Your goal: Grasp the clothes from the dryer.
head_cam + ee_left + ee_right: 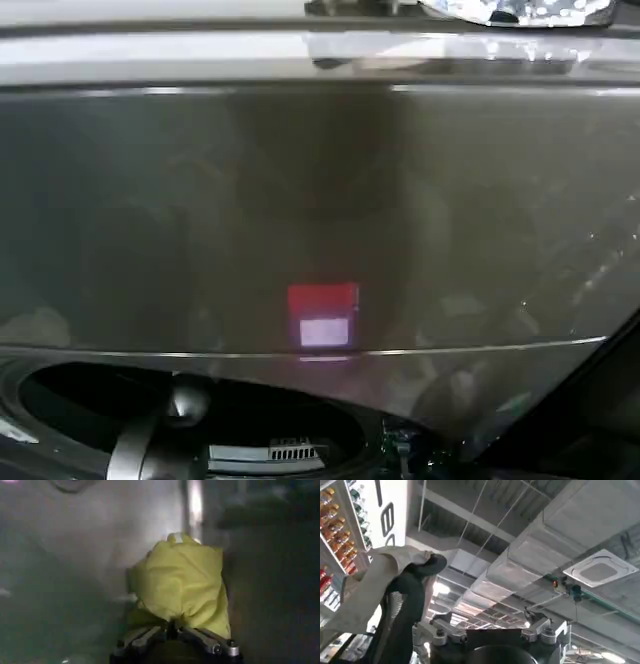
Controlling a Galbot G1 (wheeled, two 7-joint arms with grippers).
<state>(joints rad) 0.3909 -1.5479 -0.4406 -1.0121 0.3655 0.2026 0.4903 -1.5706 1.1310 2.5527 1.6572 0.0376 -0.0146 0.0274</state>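
Since the left gripper (172, 630) has its fingers pinched together on the lower edge of the clothes (182, 582) inside the dryer (320, 220), it should, I judge, draw straight back through the opening, slowly, so the fabric doesn't slip; the right gripper (492, 630) points at the ceiling, holding nothing.

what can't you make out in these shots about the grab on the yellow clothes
- Left wrist view: the left gripper fingertips are buried in the clothes; the fabric hides the contact.
- Head view: the dryer front panel hides the drum interior.
- Right wrist view: the yellow clothes are out of the frame.
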